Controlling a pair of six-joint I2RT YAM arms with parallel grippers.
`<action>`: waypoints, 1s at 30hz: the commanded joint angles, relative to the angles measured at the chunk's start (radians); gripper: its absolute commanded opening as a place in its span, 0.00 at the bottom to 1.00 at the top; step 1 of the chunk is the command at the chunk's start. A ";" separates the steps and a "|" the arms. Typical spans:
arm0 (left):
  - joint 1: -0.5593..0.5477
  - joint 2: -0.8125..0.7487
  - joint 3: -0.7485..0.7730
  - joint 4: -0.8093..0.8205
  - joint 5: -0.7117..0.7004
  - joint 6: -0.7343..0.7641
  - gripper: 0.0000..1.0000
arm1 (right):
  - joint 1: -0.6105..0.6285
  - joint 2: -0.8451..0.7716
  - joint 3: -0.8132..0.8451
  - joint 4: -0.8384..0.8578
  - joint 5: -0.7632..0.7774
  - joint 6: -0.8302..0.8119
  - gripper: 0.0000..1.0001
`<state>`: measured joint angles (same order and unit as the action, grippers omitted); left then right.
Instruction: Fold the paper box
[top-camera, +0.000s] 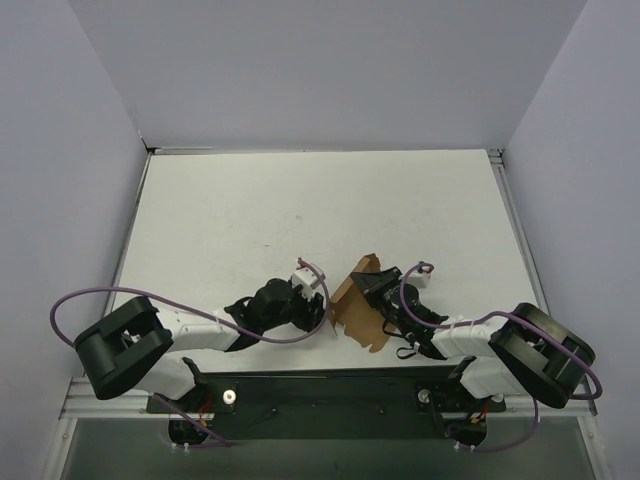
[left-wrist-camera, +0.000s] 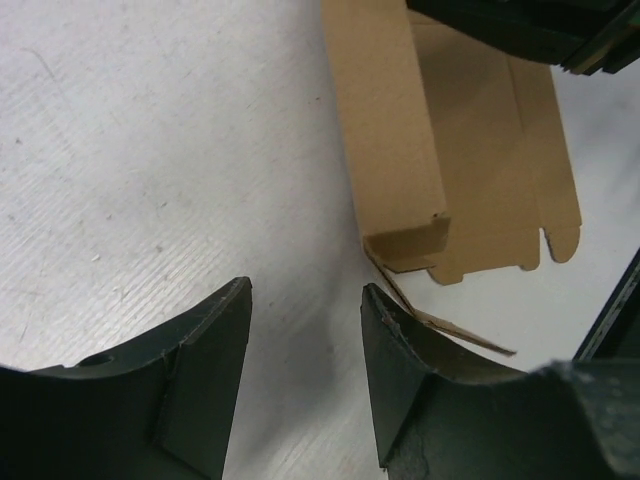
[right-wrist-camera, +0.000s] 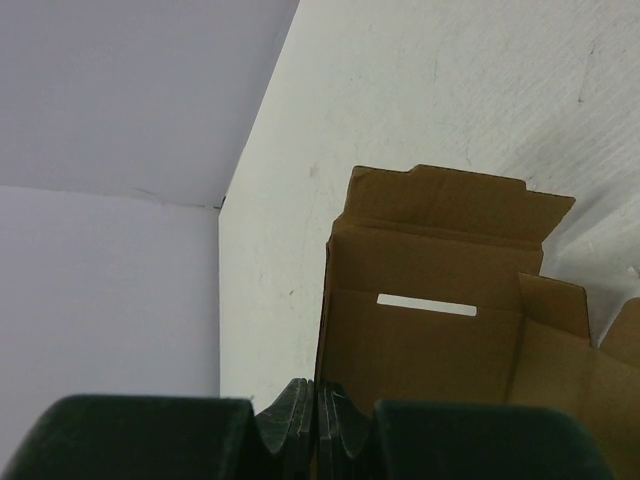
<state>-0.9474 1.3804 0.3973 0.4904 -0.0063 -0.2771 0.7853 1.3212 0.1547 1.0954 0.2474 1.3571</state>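
Surface (top-camera: 300, 200) of plain white carries the paper box (top-camera: 350, 305) near its near edge, between the two arms. The box is half formed, with one wall raised and its other panels and flaps splayed open. It looks light, thin and springy, so it will likely slide or bend under any push, crease for good if pinched hard, and let its flaps flop back. The safest hold is probably a panel edge beside a crease line, not a loose flap. The right gripper (right-wrist-camera: 315, 415) is pinched closed on the top edge of the upright wall. The left gripper (left-wrist-camera: 305, 370) hangs spread and empty, just left of the box beside a small folded end tab (left-wrist-camera: 405, 250). A narrow slot (right-wrist-camera: 427, 305) shows in the inner panel.
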 joint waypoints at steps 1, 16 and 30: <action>-0.008 0.043 0.058 0.134 0.084 0.010 0.57 | 0.011 0.004 -0.009 0.061 0.032 -0.019 0.00; -0.031 0.100 0.046 0.227 0.143 0.003 0.63 | 0.011 -0.030 -0.003 0.004 0.035 -0.035 0.00; -0.034 0.164 0.086 0.263 0.025 -0.040 0.64 | 0.058 -0.056 -0.012 -0.003 0.090 -0.038 0.00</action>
<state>-0.9798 1.5299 0.4423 0.6678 0.0849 -0.2886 0.8097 1.2953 0.1532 1.0798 0.2790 1.3354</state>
